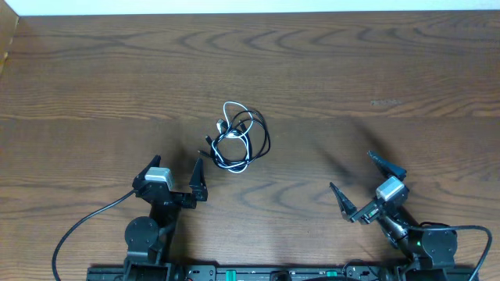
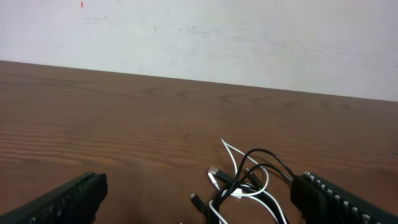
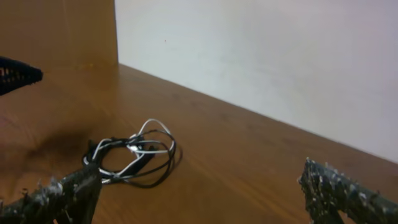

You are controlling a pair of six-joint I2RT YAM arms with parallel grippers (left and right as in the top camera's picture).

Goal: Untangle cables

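Note:
The cables [image 1: 238, 139], one white and some black, lie in a loose tangled coil on the wooden table near its middle. They also show in the left wrist view [image 2: 249, 183] and the right wrist view [image 3: 134, 158]. My left gripper [image 1: 176, 173] is open and empty, a short way to the lower left of the coil. In its wrist view the coil lies between and just beyond its fingers [image 2: 199, 202]. My right gripper [image 1: 366, 186] is open and empty at the lower right, well away from the coil; its fingers [image 3: 199, 193] frame bare table.
The wooden table [image 1: 375, 70] ends at a pale wall at the back. Thick black wires [image 1: 78, 226] curve from the grippers down to the front edge. A wooden panel [image 3: 56, 31] stands at the far left.

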